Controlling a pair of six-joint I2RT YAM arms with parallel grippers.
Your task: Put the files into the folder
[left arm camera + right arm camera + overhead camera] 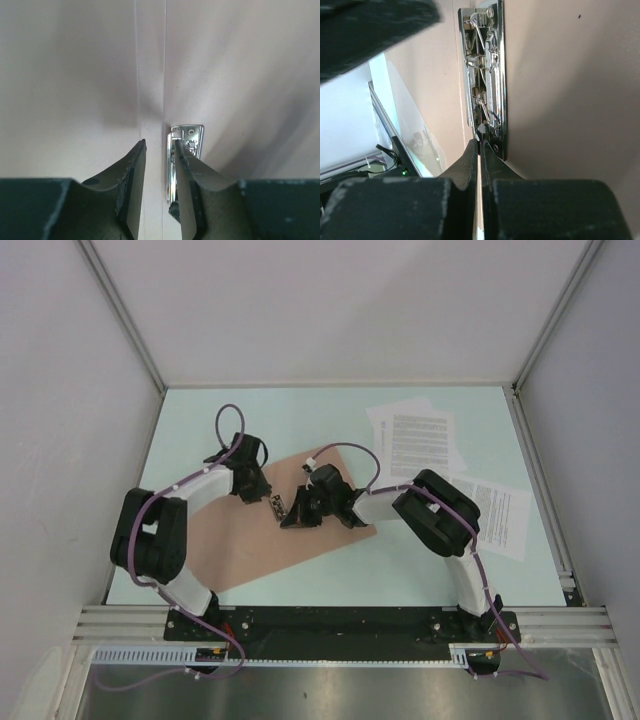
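Lying open on the table (300, 415), the folder (255, 545) has no files (420, 440) in it yet; they sit well apart. The right gripper (479, 146) pinches its clip (487, 75); the left gripper (160, 146) is narrow, holding nothing.

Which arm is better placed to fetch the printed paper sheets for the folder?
Right, probably. The left gripper and right gripper both hang over the open folder, but the paper sheets lie to the right, one beside the right arm's elbow; the left arm would need to reach across.
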